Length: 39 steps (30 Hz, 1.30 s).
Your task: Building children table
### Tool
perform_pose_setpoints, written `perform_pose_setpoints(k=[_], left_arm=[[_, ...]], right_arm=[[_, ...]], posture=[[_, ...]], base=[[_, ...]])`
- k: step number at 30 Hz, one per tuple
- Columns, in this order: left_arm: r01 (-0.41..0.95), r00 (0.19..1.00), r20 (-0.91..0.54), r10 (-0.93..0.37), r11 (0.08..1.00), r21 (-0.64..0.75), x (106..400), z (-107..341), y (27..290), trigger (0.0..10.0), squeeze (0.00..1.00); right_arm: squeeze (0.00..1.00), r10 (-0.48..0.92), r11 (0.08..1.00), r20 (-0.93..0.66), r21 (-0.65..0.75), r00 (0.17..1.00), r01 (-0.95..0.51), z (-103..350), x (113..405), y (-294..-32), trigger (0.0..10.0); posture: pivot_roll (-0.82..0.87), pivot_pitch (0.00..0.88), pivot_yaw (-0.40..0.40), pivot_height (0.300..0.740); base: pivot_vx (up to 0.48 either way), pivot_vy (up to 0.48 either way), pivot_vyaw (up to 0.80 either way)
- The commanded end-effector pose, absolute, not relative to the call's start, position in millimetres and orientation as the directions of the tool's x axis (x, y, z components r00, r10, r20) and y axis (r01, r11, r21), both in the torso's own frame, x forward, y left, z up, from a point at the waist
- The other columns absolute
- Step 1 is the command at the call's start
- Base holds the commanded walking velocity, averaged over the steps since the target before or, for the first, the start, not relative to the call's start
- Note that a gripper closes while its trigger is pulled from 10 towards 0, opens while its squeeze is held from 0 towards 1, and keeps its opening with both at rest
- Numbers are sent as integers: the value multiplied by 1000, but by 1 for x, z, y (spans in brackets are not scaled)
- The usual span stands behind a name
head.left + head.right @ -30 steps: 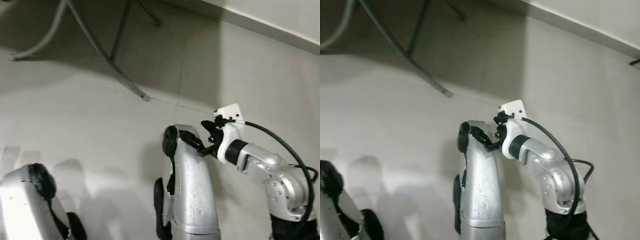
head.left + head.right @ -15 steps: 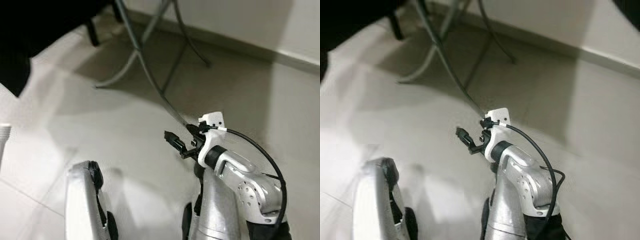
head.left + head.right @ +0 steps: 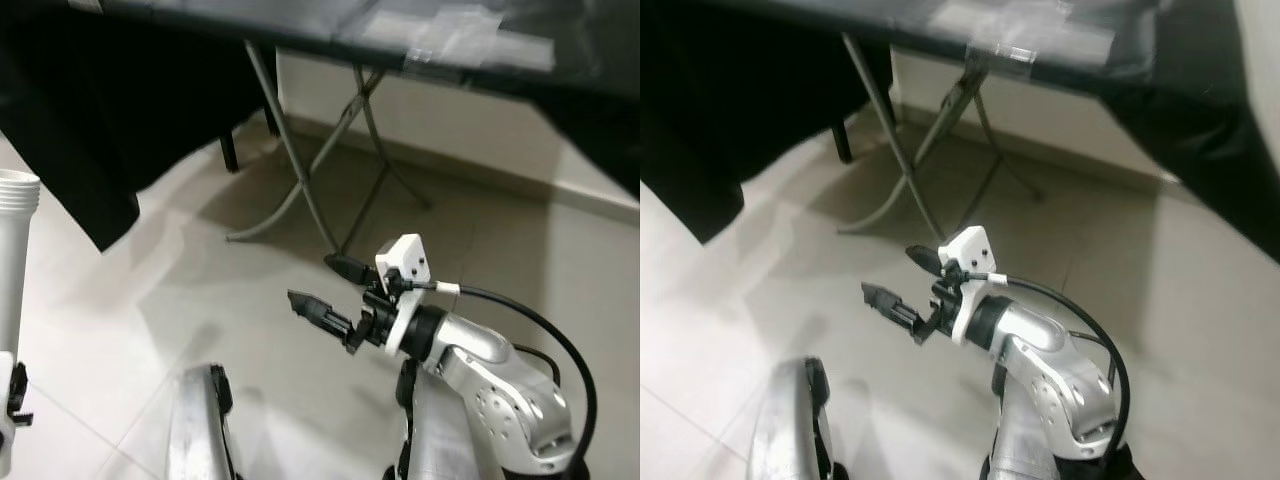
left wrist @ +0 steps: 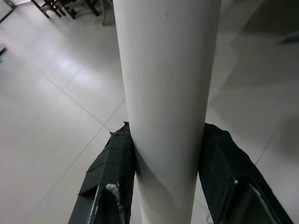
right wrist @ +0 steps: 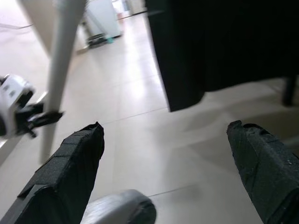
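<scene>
Left gripper [image 4: 166, 154] clenched around white table leg [image 4: 168, 84], upright at far left of the head view. Right gripper [image 3: 330, 290] at frame centre, fingers spread, empty. Folding table [image 3: 400, 30] along upper edge. Leg not yet fitted; assembly looks early.

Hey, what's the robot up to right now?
The left pincer is clamped on a white table leg, held upright at the robot's left side. The right pincer is open and empty, raised over the tiled floor in front of a folding table draped with black cloth.
</scene>
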State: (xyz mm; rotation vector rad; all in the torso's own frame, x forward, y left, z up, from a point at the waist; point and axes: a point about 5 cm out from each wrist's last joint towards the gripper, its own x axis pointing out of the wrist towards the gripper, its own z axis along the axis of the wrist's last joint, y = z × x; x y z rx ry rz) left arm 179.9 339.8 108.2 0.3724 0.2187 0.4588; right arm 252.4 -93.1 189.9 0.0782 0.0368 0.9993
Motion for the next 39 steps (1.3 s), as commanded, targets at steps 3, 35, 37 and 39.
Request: perform_pose_setpoints(k=[3, 35, 37, 39], left_arm=[[-358, 894, -113, 434, 842, 403, 179, 113, 322, 10000, 0], [-48, 997, 80, 18, 914, 402, 229, 172, 268, 10000, 0], [30, 996, 66, -62, 913, 406, 233, 172, 260, 10000, 0], [58, 994, 59, -90, 910, 410, 234, 172, 258, 10000, 0]], right_arm=[[0, 873, 486, 1, 67, 487, -871, 188, 242, -91, 10000], [0, 904, 345, 192, 196, 381, -918, 204, 248, -81, 10000], [0, 906, 336, 199, 197, 373, -921, 205, 250, -79, 10000], [0, 907, 332, 201, 196, 370, -923, 206, 251, -79, 10000]], posture=[[39, 0, -16, 475], [40, 0, -28, 590], [38, 0, -26, 600], [38, 0, -26, 605]], base=[[0, 0, 0], [0, 0, 0], [0, 0, 0], [0, 0, 0]])
